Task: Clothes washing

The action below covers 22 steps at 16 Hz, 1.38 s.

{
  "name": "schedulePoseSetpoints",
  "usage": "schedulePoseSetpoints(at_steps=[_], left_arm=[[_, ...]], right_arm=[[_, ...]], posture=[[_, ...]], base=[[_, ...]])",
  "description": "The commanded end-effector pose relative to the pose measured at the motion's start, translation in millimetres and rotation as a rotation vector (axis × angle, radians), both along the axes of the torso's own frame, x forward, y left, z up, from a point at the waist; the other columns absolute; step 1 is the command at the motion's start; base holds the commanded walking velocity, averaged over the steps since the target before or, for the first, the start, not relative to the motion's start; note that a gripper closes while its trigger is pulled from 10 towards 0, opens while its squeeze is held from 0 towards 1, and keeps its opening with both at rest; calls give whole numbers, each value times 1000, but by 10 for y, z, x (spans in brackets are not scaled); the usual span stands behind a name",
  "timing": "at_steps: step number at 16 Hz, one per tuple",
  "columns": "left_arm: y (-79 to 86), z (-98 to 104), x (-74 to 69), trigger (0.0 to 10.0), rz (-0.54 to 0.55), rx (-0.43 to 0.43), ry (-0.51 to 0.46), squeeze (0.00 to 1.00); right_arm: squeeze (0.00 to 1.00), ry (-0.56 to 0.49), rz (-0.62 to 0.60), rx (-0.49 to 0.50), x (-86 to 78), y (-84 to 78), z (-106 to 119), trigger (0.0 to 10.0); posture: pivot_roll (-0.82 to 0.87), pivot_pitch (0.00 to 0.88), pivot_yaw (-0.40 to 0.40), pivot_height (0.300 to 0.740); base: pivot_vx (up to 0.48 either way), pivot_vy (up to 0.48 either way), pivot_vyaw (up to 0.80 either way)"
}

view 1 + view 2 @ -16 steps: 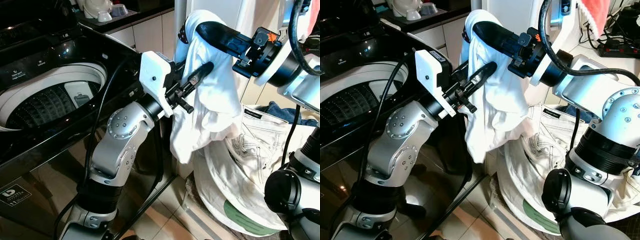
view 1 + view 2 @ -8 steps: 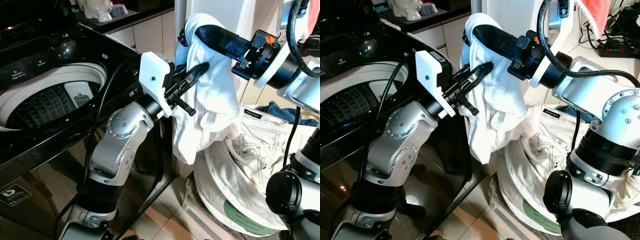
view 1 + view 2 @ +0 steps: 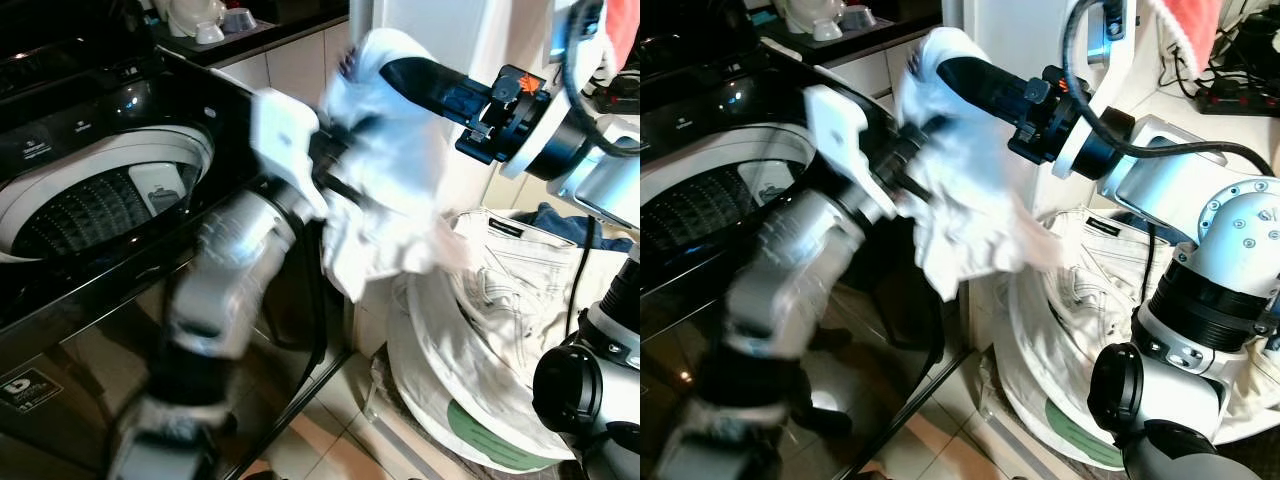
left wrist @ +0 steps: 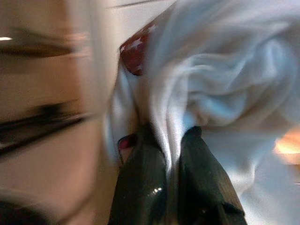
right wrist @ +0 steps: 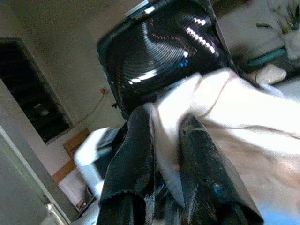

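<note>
A white garment [image 3: 390,190] hangs in the air between my two grippers, beside the open top-loading washing machine [image 3: 100,195]. My right gripper [image 3: 365,65] is shut on the garment's top; cloth is pinched between its black fingers [image 5: 197,159]. My left gripper [image 3: 345,150] is blurred by motion and is shut on a fold of the same white garment [image 4: 187,89] lower down. The washer's drum [image 3: 90,205] is open on the left, with dark ribbed walls. The garment's lower end dangles over the laundry basket [image 3: 470,420].
A laundry basket lined with pale cloth holds white jeans [image 3: 500,280] and a blue item [image 3: 565,222] at the lower right. Cabinets and a counter with white dishes [image 3: 205,20] stand behind the washer. Tiled floor [image 3: 330,440] lies below.
My left arm has swung fast to the left toward the washer, pulling the white garment that way. My right gripper has stayed almost still.
</note>
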State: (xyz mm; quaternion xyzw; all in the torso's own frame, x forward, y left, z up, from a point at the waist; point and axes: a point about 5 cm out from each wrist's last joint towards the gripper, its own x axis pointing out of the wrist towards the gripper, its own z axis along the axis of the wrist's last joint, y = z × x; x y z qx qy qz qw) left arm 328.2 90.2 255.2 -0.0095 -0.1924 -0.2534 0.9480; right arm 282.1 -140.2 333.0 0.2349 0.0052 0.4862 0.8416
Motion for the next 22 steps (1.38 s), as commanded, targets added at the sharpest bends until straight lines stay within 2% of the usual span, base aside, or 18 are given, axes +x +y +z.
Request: schedulePoseSetpoints(at_steps=[1,2,3,4,5,6,7,8,9,10,11,13,16,18,22], left_arm=[[348,123,106,0,193,-28,-47,0],[611,273,194,0,342,10,-112,0],[787,375,249,0,435,48,-149,0],[1101,555,347,0,586,132,-189,0],[1230,614,405,0,638,178,-190,0],[1416,667,536,0,704,285,-145,0],[1513,563,653,0,738,367,-24,0],[1554,457,706,0,754,406,58,0],[1566,433,716,10000,761,416,73,0],[1585,136,766,10000,695,431,245,0],[1571,-135,772,10000,624,434,399,1000],[1583,-216,779,10000,630,477,434,1000],[1702,-154,778,10000,715,511,423,1000],[1807,-21,767,10000,770,538,388,1000],[1914,15,738,10000,807,540,389,1000]], right_arm=[[1000,-29,-34,-16,-26,-32,11,10000],[0,-37,-67,-79,-27,-42,-35,10000],[0,-45,-72,-134,-44,-26,-81,10000],[0,-53,-66,-254,-84,35,-197,10000],[0,-55,-60,-329,-105,86,-279,10000],[0,-50,-50,-449,-135,208,-440,10000],[0,-44,-44,-481,-149,272,-512,10000],[0,-44,-40,-482,-151,290,-534,10000],[0,-46,-39,-483,-151,294,-542,10000],[0,-43,-41,-512,-167,325,-608,10000],[0,-35,-46,-548,-190,345,-681,10000],[0,-45,-47,-596,-229,349,-768,10000],[0,-57,-32,-609,-284,352,-811,10000],[0,-61,-62,-616,-247,315,-827,10000],[0,-51,-129,-618,-146,269,-826,10000]], posture=[[-97,0,70,740],[-94,0,67,740],[-94,0,67,740],[-93,0,67,740],[-95,0,70,740],[-96,0,71,740],[-95,0,72,740],[-97,0,76,740],[-97,0,76,740],[-109,0,87,740],[-115,0,95,740],[-119,0,99,740],[-121,0,102,740],[-113,0,98,740],[-102,0,91,740]], base=[[0,0,0],[0,0,0],[0,0,0],[0,0,0],[0,0,0],[0,0,0],[0,0,0],[0,0,0],[0,0,0],[0,0,0],[0,0,0],[0,0,0],[0,0,0],[0,0,0],[0,0,0]])
